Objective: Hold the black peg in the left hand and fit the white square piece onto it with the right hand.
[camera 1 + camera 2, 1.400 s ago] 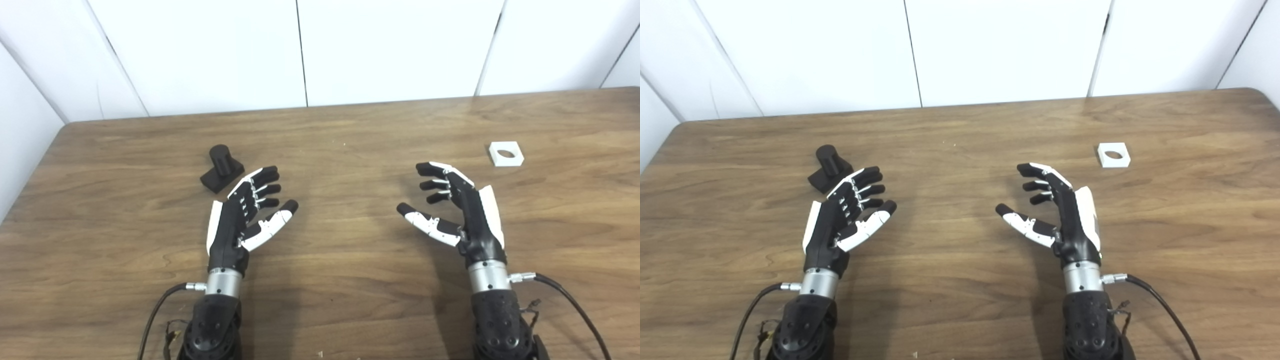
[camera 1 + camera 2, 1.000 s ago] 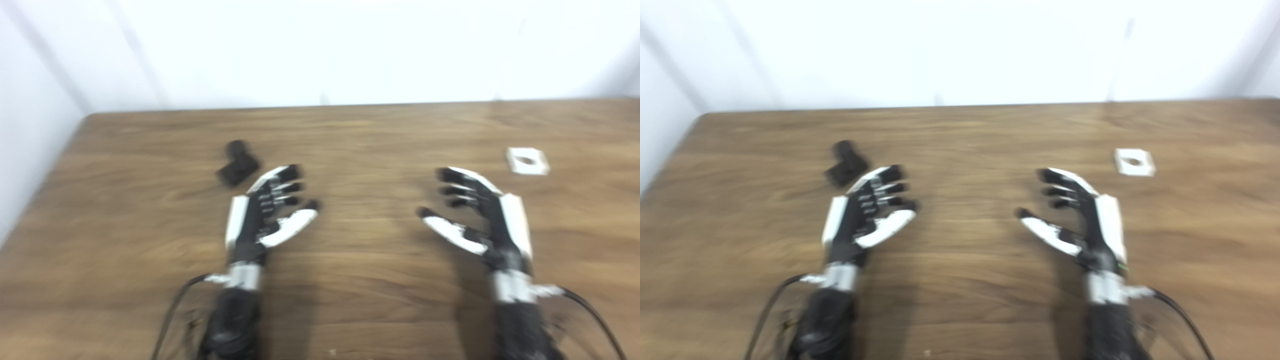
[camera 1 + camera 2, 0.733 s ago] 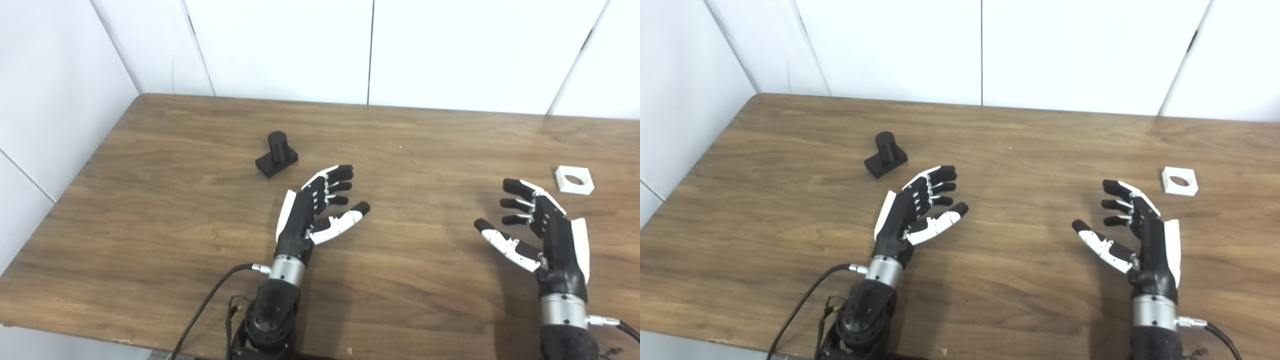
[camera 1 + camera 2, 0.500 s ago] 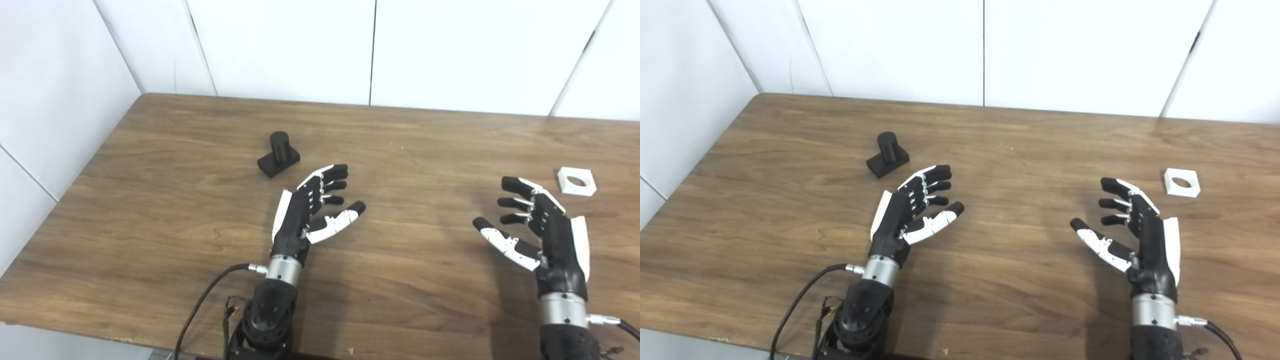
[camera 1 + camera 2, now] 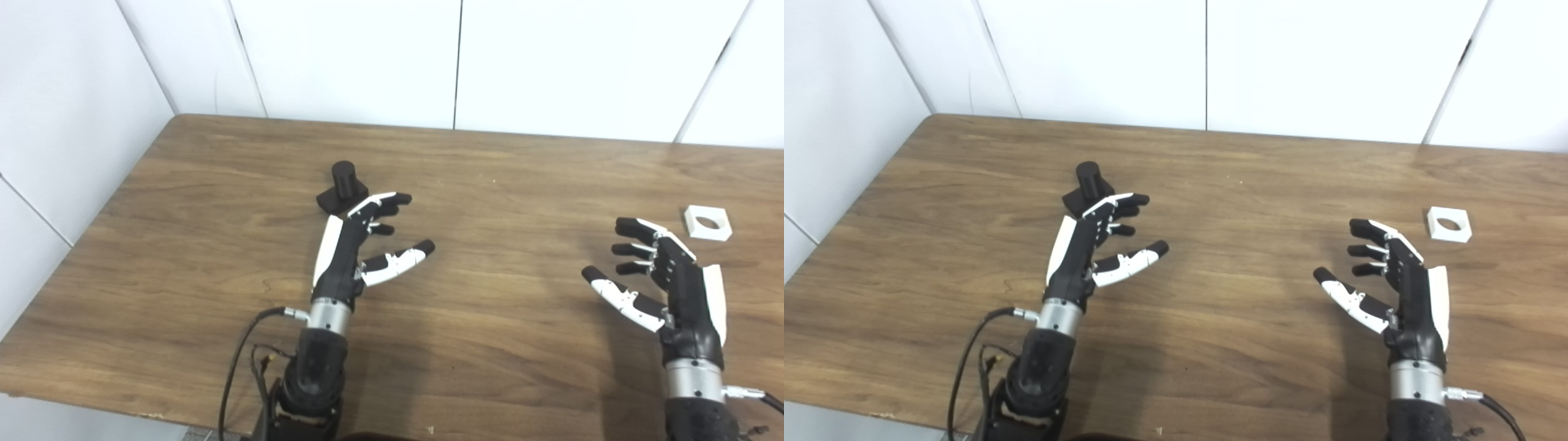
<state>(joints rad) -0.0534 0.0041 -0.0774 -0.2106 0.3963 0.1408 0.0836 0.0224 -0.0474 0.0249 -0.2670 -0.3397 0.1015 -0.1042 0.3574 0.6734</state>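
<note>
The black peg (image 5: 342, 190) stands upright on its square base on the wooden table (image 5: 184, 245), at about 11 o'clock from centre. The left hand (image 5: 358, 248) is spread and empty, its fingertips (image 5: 401, 198) just beside the peg's base at 4 o'clock of it. The white square piece (image 5: 708, 222) lies flat at 3 o'clock, with the right hand (image 5: 664, 282), also spread and empty, near it at 7 o'clock.
</note>
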